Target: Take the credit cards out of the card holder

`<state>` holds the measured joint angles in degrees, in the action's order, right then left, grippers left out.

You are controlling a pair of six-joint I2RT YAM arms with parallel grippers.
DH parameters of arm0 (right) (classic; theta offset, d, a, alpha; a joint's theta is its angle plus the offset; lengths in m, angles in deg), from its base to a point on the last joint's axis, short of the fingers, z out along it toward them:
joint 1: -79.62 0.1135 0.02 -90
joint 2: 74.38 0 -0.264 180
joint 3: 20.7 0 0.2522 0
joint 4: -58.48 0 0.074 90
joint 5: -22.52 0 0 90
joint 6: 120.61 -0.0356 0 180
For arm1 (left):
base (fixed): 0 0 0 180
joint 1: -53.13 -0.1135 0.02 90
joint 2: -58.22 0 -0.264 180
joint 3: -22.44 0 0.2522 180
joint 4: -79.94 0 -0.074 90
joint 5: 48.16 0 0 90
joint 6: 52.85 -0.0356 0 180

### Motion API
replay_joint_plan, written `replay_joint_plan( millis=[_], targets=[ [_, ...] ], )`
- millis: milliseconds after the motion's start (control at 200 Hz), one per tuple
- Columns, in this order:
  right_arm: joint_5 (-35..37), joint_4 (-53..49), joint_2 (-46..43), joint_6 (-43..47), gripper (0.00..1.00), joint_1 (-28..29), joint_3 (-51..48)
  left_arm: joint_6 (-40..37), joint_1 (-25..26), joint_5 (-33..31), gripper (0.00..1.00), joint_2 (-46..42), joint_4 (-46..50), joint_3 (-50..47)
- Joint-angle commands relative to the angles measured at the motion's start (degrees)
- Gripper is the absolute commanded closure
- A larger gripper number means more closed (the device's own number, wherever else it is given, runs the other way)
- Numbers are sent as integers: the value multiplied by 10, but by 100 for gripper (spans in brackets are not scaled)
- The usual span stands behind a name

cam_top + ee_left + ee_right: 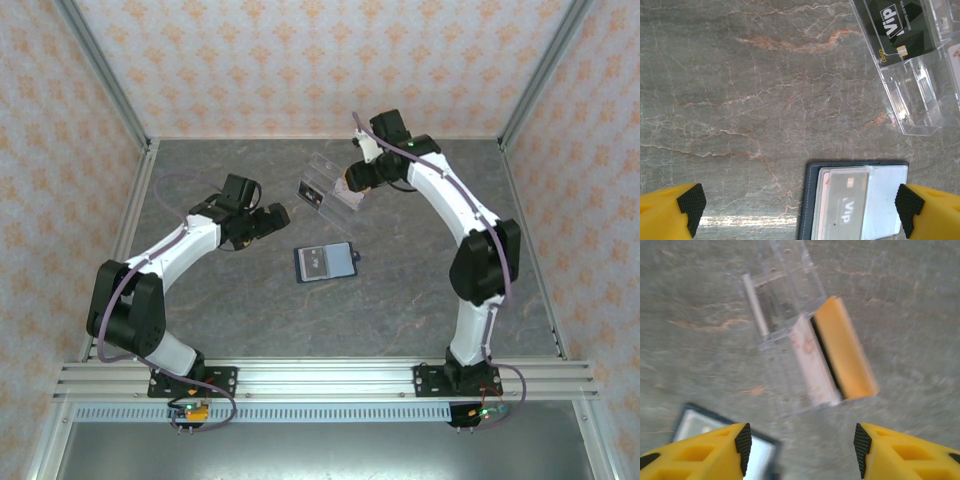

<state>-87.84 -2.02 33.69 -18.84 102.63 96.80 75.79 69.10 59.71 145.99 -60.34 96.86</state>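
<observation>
The navy card holder lies open on the table between the arms, with a grey credit card tucked in its inner pocket. Other credit cards stand in a clear acrylic box: a black one, an orange one and a whitish one. My left gripper hovers wide open just left of the holder, with nothing between its fingers. Above the box's right end my right gripper is open and empty; a corner of the holder sits by its left finger.
The acrylic box stands behind the holder near the table's middle. Patterned walls and metal frame posts close in the grey marble tabletop on three sides.
</observation>
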Motion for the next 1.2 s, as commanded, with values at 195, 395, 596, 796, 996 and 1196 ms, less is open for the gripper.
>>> replay_joint_plan(
  millis=[195, 395, 596, 796, 996, 1196],
  targets=[
    [16, 94, -60, -251, 39, 97, -189, 2, -5, -19, 0, -36, 4, -37],
    [-3, 111, -25, -296, 41, 147, -224, 10, -6, -27, 0, -43, 12, -46],
    [-8, 76, 29, -311, 47, 167, -201, 29, -6, -28, 0, -29, 16, -39],
    [3, 35, 71, -307, 48, 166, -171, 32, -5, -17, 0, -13, 19, -25],
    [40, 21, 97, -289, 52, 166, -153, 24, 1, 14, 1, 14, 10, -6],
    [57, 25, 110, -285, 53, 167, -157, 21, 15, 29, 6, 47, 8, 19]
  ],
)
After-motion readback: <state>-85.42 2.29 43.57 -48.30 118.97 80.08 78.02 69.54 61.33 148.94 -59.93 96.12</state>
